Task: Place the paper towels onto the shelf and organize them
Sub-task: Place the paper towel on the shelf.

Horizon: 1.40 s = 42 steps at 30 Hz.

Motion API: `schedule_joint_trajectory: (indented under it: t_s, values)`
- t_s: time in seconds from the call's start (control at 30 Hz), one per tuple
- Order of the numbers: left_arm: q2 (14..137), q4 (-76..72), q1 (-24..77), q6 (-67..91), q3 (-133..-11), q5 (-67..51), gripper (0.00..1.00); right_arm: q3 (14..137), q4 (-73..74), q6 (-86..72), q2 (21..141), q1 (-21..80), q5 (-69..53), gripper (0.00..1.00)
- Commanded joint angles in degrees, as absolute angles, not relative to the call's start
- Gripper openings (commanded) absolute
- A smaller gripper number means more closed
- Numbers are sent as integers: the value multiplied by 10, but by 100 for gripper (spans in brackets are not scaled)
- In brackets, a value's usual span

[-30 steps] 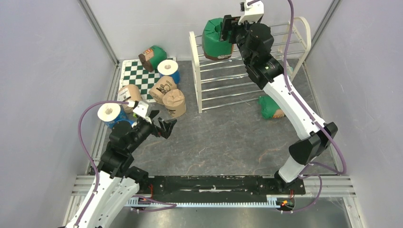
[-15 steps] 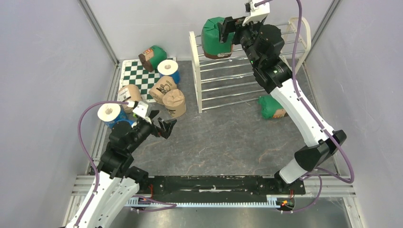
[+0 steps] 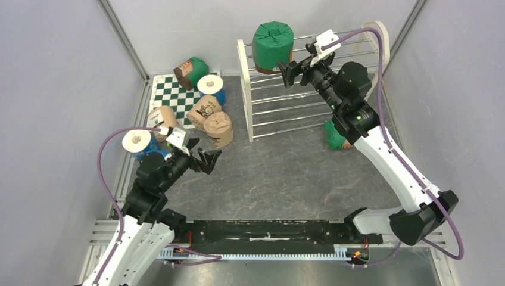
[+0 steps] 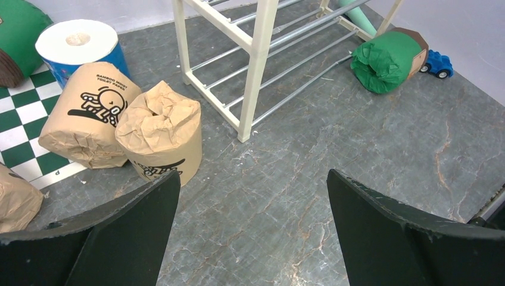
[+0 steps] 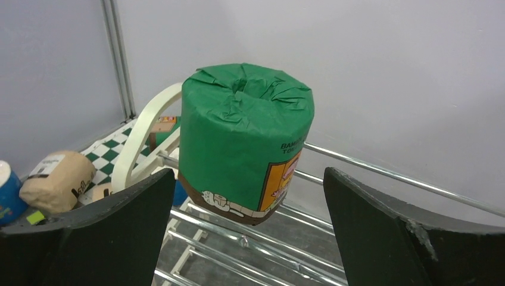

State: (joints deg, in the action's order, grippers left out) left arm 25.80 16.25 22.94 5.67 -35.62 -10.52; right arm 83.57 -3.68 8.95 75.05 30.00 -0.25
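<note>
A green-wrapped roll (image 3: 273, 46) stands upright on the top rods of the white shelf (image 3: 245, 95), at its left end; it also shows in the right wrist view (image 5: 245, 140). My right gripper (image 3: 287, 67) is open, just in front of that roll and apart from it. Another green roll (image 3: 334, 136) lies on the floor by the shelf, also in the left wrist view (image 4: 387, 58). Tan rolls (image 3: 218, 128), blue-wrapped rolls (image 3: 211, 87) and a green roll (image 3: 192, 71) sit at the left. My left gripper (image 3: 209, 159) is open and empty over the floor.
A green-and-white checkered mat (image 3: 175, 95) lies at the back left under some rolls. A small blue toy car (image 4: 437, 62) sits by the fallen green roll. Grey walls and metal posts close in the work area.
My right gripper has let go of the green roll, leaving it standing on the shelf's top tier, and has drawn back. The left arm has not moved.
</note>
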Motion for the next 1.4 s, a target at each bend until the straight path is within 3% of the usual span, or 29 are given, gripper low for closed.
schedule_joint_trajectory:
  t_s: [0.0, 0.4, 0.97, 1.2, 1.37]
  values:
    - [253, 160, 231, 39, -361, -109, 100, 831, -74, 118, 755, 283, -82, 98]
    - [250, 159, 231, 37, -359, -108, 100, 922, -80, 75, 851, 249, -141, 98]
    - [251, 159, 231, 37, -359, -112, 100, 915, -99, 9, 903, 241, -184, 98]
    - [249, 159, 231, 37, -359, -111, 100, 887, -133, -32, 898, 241, -195, 84]
    - [248, 159, 231, 37, -359, -111, 100, 831, -187, -48, 880, 241, -188, 81]
